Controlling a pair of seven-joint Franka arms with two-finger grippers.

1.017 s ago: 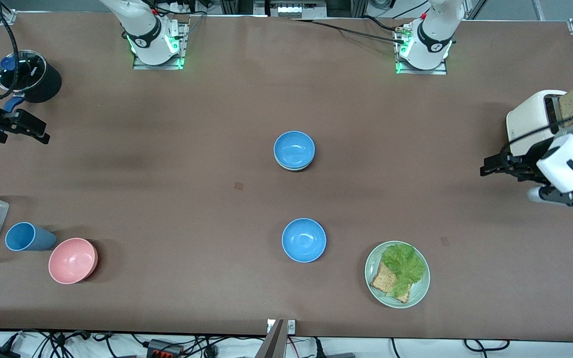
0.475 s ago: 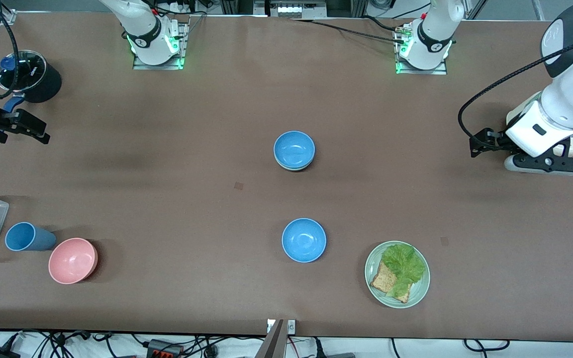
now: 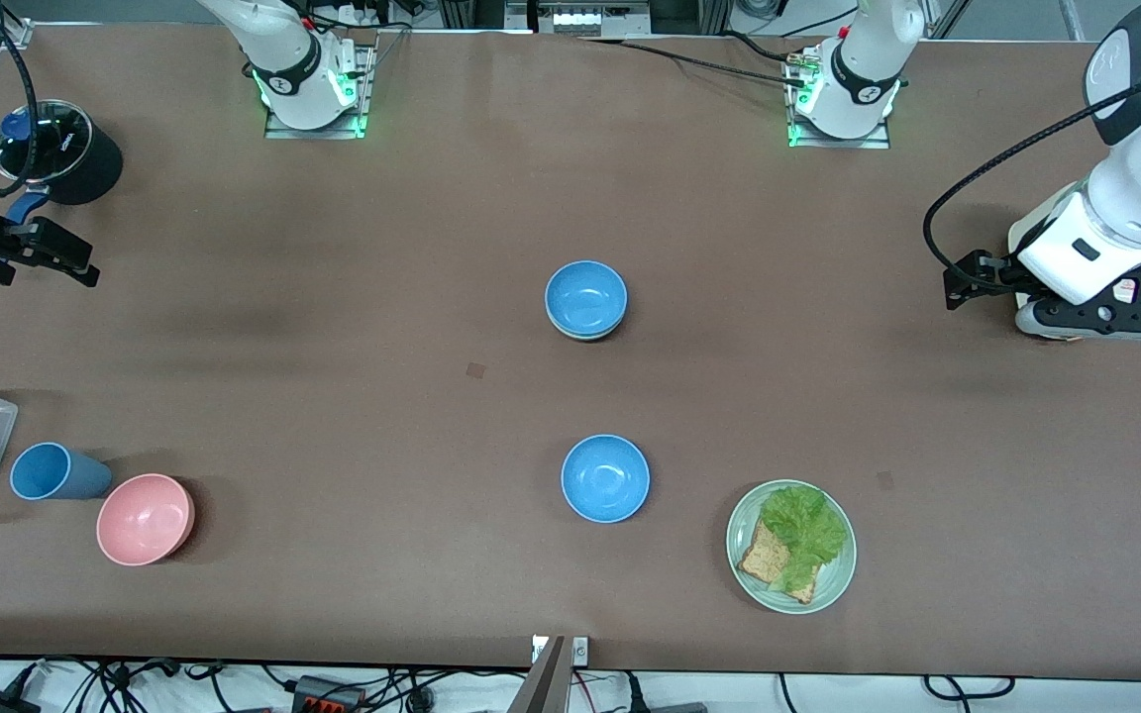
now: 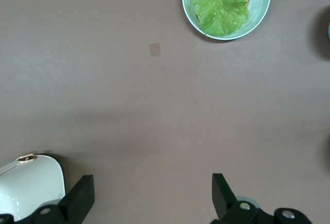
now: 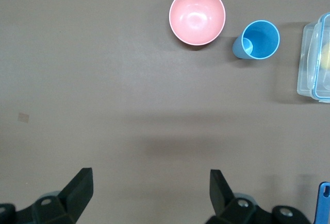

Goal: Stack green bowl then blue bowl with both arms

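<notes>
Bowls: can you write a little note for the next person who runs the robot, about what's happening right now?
Left gripper: open, empty, over the table at the left arm's end.
Right gripper: open, empty, over the table at the right arm's end.
Bowls: a blue bowl sits in the green bowl at mid-table; only a rim sliver of the green one shows. The second blue bowl stands alone, nearer the front camera.
Done: the stack looks made.
Left: probably nothing; check it sits level.

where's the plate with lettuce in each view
Front view: the plate sits near the camera edge, toward the left arm's end, beside the lone blue bowl.
Left wrist view: the plate shows at the top edge, partly cut off.
Right wrist view: not in it.
Shared landmark: the lettuce on it.
</notes>
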